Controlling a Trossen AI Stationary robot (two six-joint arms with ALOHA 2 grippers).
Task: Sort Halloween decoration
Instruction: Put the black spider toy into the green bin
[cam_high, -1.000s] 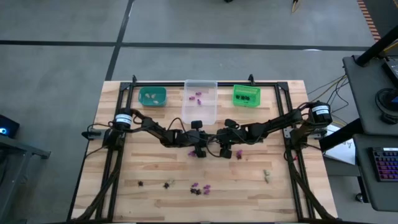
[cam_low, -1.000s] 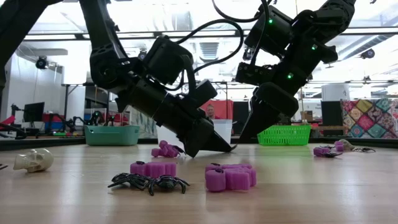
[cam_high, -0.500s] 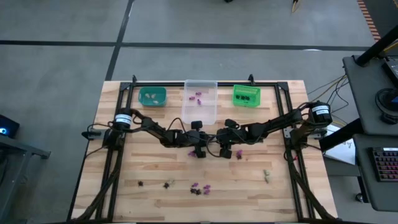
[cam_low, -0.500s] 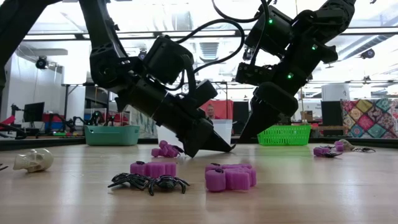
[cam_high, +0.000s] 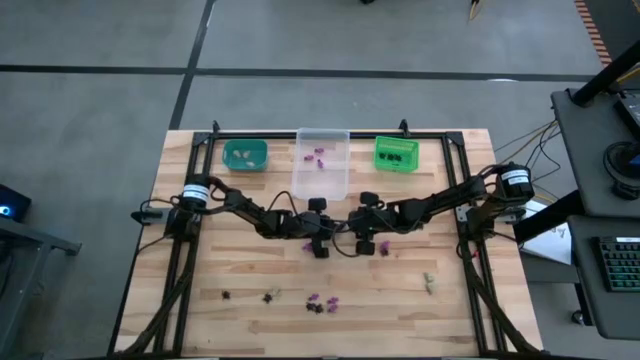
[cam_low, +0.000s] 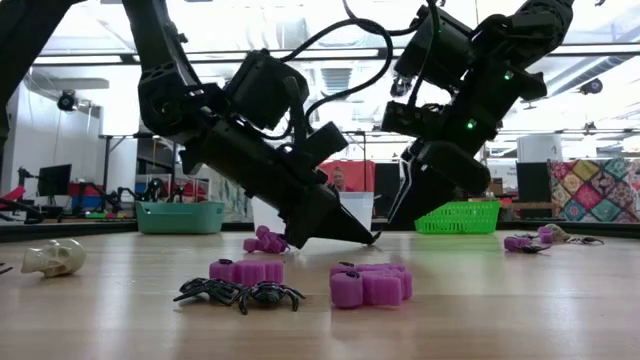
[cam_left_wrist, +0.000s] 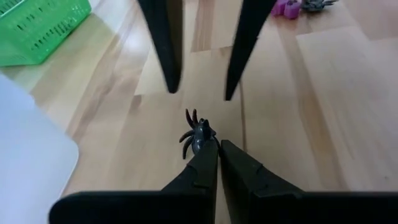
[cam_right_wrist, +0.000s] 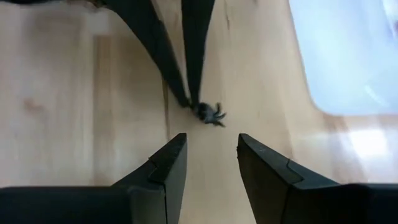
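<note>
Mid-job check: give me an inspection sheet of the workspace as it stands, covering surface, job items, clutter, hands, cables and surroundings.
Surface: wooden table, black frame rails along its sides.
Job's things: teal bin, clear bin and green bin in a row at the far edge; purple trinkets, black spiders and a pale skull loose on the near half.
Clutter: nothing seen.
Hands: left hand shut on a black spider at mid-table; right hand open, facing it close by, holding nothing.
Cables: black cables loop above both arms; more hang off the table's right side.
Surroundings: desk with keyboard at right; a person far behind.
</note>
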